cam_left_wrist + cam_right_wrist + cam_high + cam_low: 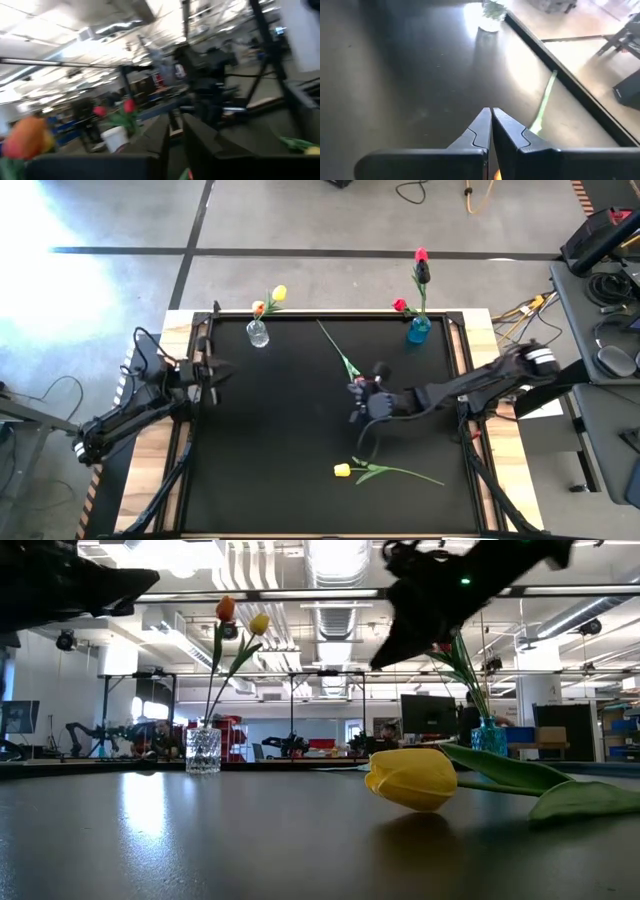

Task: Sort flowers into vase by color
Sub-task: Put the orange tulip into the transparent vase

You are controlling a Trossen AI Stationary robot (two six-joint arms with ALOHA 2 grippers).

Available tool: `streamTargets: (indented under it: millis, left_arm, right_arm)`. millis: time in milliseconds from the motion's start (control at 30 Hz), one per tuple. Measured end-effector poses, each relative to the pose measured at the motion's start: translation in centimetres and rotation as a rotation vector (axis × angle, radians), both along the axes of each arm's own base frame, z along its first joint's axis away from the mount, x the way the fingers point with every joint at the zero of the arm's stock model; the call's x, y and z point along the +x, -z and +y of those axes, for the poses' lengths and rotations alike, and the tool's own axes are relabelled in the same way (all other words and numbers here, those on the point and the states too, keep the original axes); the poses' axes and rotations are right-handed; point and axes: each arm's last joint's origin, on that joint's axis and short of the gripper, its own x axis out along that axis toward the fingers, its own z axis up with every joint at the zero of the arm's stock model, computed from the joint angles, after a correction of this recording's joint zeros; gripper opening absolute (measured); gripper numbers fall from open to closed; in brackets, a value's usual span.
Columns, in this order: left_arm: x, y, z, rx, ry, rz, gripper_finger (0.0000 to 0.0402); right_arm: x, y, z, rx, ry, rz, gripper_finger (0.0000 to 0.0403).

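The step in hand looks like a pick-up at mid-table: the right gripper [356,403] sits over the black tabletop [270,440] at the near end of a long thin green flower stem [338,352] that lies slanting toward the back edge. Its fingers are pressed fully together. In the right wrist view the stem [543,102] runs up to just beside the closed tips, but I cannot tell whether it is actually pinched, nor what colour its head is. If the stem is caught, the next move calls for a lift clear of the table and a carry to the vase of matching colour, stem end lowered into the narrow mouth. If not, the grip needs to be retaken. The left gripper [222,370] waits at the table's left edge, fingers nearly together on nothing. A yellow tulip with green leaves [343,470] lies flat near the front edge, apart from both grippers and unsorted. At the back, a clear glass vase [257,335] holds a yellow and an orange tulip, and a blue glass vase [419,331] holds red and pink ones.
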Motion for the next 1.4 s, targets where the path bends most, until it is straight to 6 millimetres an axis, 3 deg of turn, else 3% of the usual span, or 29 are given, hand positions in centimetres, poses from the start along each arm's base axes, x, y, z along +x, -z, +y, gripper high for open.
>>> streamTargets:
  millis: [100,233,533,1000,1267,1400]
  left_arm:
    - [0.4,0.2,-0.1,0.000,0.047,0.025,0.0007]
    - [1.3,0.3,-0.3,-0.006,0.109,0.075,0.0002]
    - [5.2,-1.6,0.3,-0.043,0.133,0.262,0.0000]
    - [17.8,-4.3,0.6,0.097,0.104,0.882,0.0000]
    - [23.8,-4.9,3.0,0.157,0.066,1.074,0.0000]
    - [26.3,-4.2,4.9,0.173,0.060,1.144,0.0000]
  right_arm:
    - [-2.0,0.1,0.4,-0.003,0.009,-0.055,0.0009]
    - [-3.7,0.0,0.7,0.004,-0.010,-0.103,0.0009]
    - [-4.2,0.4,0.6,-0.036,0.039,-0.119,0.0009]
    - [-4.5,0.6,1.6,-0.037,-0.005,-0.105,0.0009]
    - [-4.9,0.6,3.1,-0.051,-0.072,-0.095,0.0009]
    - [-5.0,0.6,3.5,-0.052,-0.090,-0.094,0.0009]
